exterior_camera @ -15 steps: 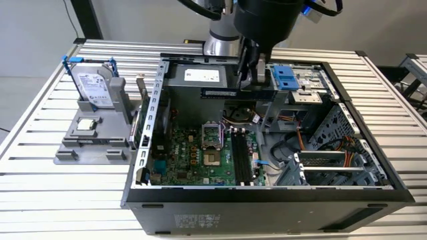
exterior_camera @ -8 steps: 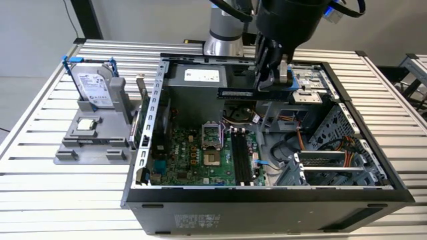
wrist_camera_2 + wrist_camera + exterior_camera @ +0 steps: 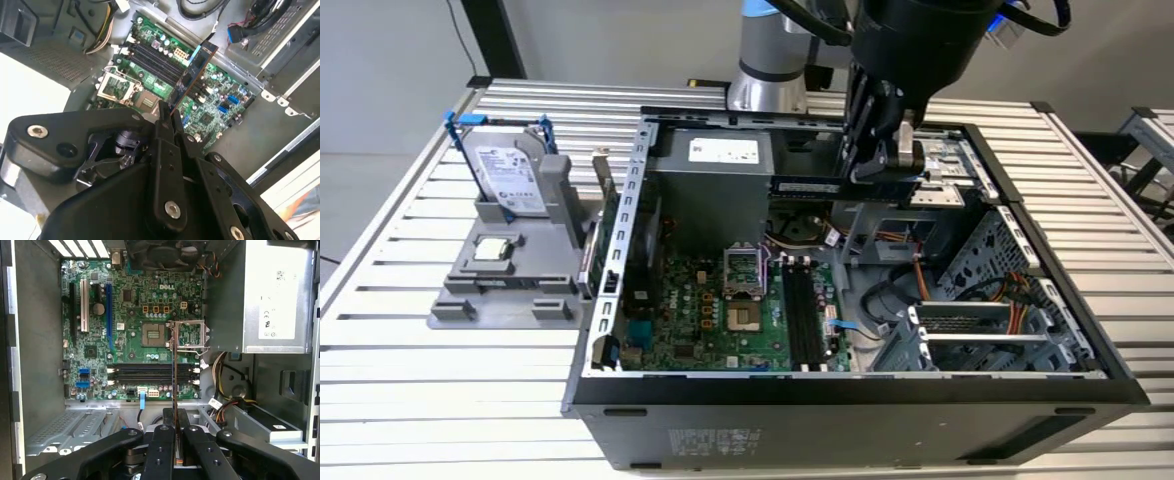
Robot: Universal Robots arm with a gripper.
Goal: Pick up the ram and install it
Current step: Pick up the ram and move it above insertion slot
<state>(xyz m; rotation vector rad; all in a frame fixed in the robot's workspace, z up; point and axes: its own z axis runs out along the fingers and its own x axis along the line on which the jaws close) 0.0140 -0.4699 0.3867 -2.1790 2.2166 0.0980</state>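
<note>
My gripper (image 3: 882, 178) hangs over the back of the open computer case (image 3: 854, 395), shut on the ram (image 3: 817, 187), a long dark stick held level above the case. In the second wrist view the ram (image 3: 198, 64) sticks out from the gripper (image 3: 168, 114) over the motherboard (image 3: 220, 100). In the first wrist view the ram (image 3: 174, 371) shows edge-on, rising from the gripper (image 3: 175, 416) and crossing the black memory slots (image 3: 145, 374). The slots (image 3: 803, 318) lie well below the ram, beside the processor socket (image 3: 744, 290).
A grey holder (image 3: 507, 295) on the exterior view's left carries a hard drive (image 3: 507, 178) in a blue frame and a silver processor chip (image 3: 491, 250). Inside the case are the power supply (image 3: 275, 295), loose cables (image 3: 222, 400) and a drive cage (image 3: 974, 322). The table (image 3: 400, 400) is slatted metal.
</note>
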